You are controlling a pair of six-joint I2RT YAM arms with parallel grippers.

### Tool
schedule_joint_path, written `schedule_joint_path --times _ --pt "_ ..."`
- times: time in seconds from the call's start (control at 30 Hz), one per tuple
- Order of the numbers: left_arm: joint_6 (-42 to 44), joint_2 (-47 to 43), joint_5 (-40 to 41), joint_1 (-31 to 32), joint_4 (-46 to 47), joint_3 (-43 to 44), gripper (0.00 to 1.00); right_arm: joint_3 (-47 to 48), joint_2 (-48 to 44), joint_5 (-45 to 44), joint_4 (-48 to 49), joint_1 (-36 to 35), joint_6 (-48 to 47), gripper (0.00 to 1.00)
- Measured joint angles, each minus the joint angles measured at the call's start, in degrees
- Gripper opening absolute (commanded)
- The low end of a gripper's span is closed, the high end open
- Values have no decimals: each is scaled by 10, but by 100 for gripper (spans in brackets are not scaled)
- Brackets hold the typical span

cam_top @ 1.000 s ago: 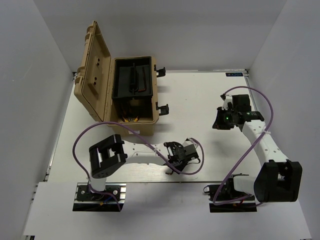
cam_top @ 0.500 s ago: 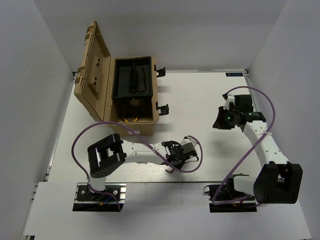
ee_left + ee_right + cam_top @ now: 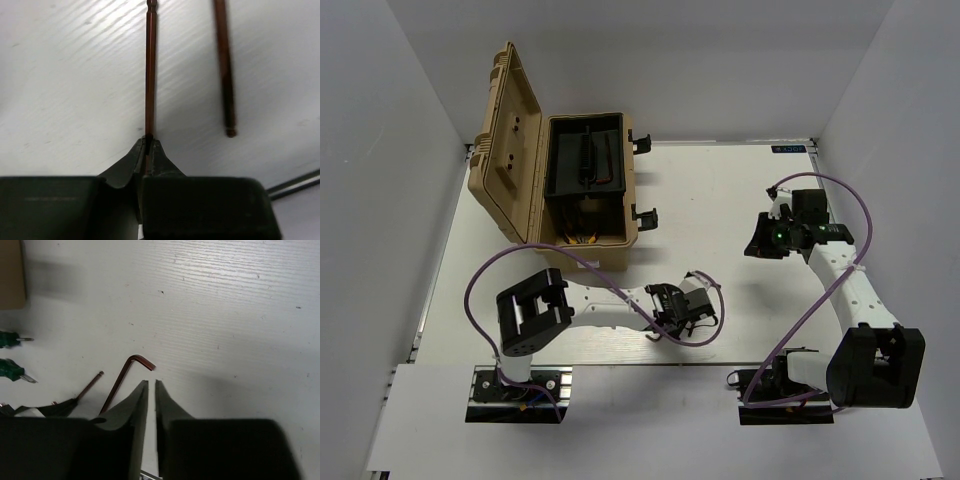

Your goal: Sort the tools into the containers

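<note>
Left gripper (image 3: 149, 142): jaws have drawn together over the last second, and in the overhead view the wrist has edged slightly toward the far side of the table. The right arm is almost unchanged.

Left gripper, state: pinched tight on a hex key (image 3: 150, 75), gripped at its near end.
- Hex key: thin, six-sided, dark reddish-brown. The shaft runs straight ahead of the fingertips, low along the white tabletop (image 3: 75, 75), and necks in just before the far tip.
- Second key (image 3: 223, 65): same colour, ahead and to the right of this gripper. It lies roughly parallel, well clear of the held one, its blunt end nearest.

Right gripper (image 3: 151, 385), state: fingers a sliver apart, nothing between them.
- Bent key (image 3: 120, 382): L-shaped and reddish-brown, just left of the fingertips. The short leg ends just ahead of the gap. The long leg runs back beside the left finger; contact cannot be told.
- Straight key (image 3: 91, 385): farther left, its lower end hidden.
- Screwdrivers (image 3: 9, 369): two, green-handled, at the far left, tips pointing toward this gripper.

Toolbox (image 3: 560, 190): tan, lid raised, far beyond the left gripper.
</note>
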State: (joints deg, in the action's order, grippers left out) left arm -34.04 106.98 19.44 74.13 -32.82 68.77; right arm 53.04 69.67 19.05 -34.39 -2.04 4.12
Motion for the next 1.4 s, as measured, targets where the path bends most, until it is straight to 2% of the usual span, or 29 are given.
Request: schedule_joint_path --times 0.1,0.17,0.3,0.53,0.77,1.0,1.17,1.27,1.4 --pt "1 0 31 -1 -40 7 0 0 0 15 -1 2 -1 38" --pt "2 0 48 -3 -67 15 0 0 0 26 -1 2 -3 40" --pt "10 -18 77 -9 -90 49 0 0 0 39 -1 2 -5 40" --pt "61 -81 100 -44 -71 133 0 0 0 47 -1 3 -7 37" --pt "140 -78 128 -150 -26 250 0 0 0 58 -2 5 -11 36" --pt "210 13 143 -306 2 426 0 -1 5 92 -3 0 -19 36" --pt "246 115 146 -382 -2 564 0 -3 28 128 -5 -28 -26 36" --pt "256 158 143 -413 -4 599 0 -4 39 134 -8 -54 -29 36" --pt "259 193 131 -446 -18 604 0 -4 48 133 -8 -89 -30 36"
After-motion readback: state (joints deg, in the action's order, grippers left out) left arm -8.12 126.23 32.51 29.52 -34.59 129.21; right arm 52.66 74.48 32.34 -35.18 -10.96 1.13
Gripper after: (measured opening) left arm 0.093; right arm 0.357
